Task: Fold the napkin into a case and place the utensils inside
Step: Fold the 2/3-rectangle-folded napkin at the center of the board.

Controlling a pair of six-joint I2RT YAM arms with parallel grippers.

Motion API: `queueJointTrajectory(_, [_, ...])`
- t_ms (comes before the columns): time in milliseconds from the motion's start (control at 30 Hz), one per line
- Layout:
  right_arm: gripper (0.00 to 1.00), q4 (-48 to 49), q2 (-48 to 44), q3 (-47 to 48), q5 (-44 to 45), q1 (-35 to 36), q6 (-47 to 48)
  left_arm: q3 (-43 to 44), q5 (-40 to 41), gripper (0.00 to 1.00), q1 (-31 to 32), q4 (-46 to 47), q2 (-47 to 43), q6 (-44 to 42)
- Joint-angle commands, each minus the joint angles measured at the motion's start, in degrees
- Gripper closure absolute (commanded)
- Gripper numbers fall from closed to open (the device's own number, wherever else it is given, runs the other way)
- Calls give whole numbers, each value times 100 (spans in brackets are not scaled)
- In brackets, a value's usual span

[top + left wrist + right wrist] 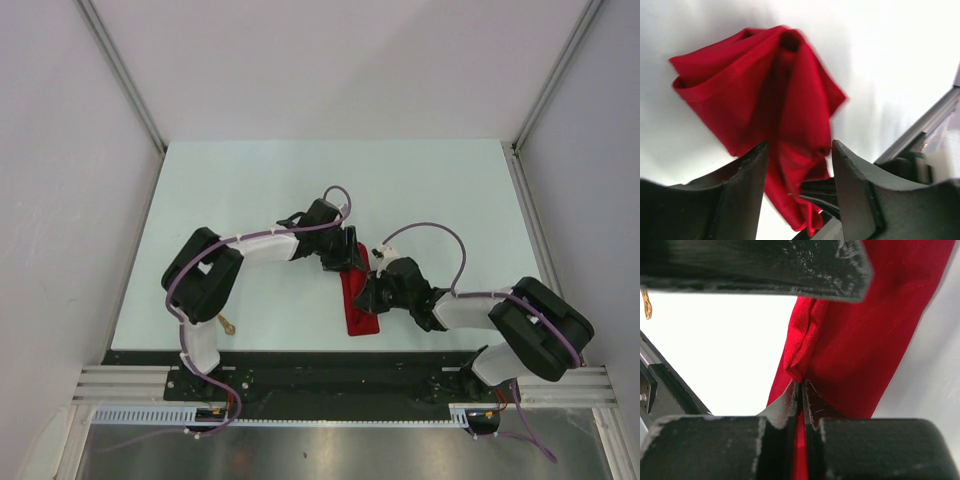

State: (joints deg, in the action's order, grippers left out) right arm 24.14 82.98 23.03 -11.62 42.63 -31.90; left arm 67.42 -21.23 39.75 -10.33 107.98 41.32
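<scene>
The red napkin (360,312) lies folded into a narrow strip near the table's front edge, between my two arms. In the left wrist view it rises in loose bunched folds (760,85). My left gripper (352,262) stands open at the strip's far end, its fingers either side of the cloth (799,152) without pinching it. My right gripper (366,296) is shut on a fold of the napkin (850,330), the cloth pinched between its tips (801,385). One gold utensil (227,323) lies by the left arm's base and also shows small in the right wrist view (646,302).
A black strip and an aluminium rail (340,385) run along the table's near edge. The rail also shows in the left wrist view (920,135). White walls close the table on the left, right and back.
</scene>
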Motion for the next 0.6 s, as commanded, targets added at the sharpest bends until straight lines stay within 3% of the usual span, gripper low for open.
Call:
queueJointTrajectory(0, [92,161,-238,-149,-42,-35,87,316,172,48,7,-312,126,-212])
queueJointTrajectory(167, [79,30,-475,-211,-34,-106,70,263,225,65,-55,-312,118,-238])
queueJointTrajectory(400, [54,-585,-1099,-53,10,-343,131,184,181,74,-125,-286,65,-283])
queueJointTrajectory(567, [46,-1296,-1442,377,282,-720,359,79,120,78,-134,-198,21,-274])
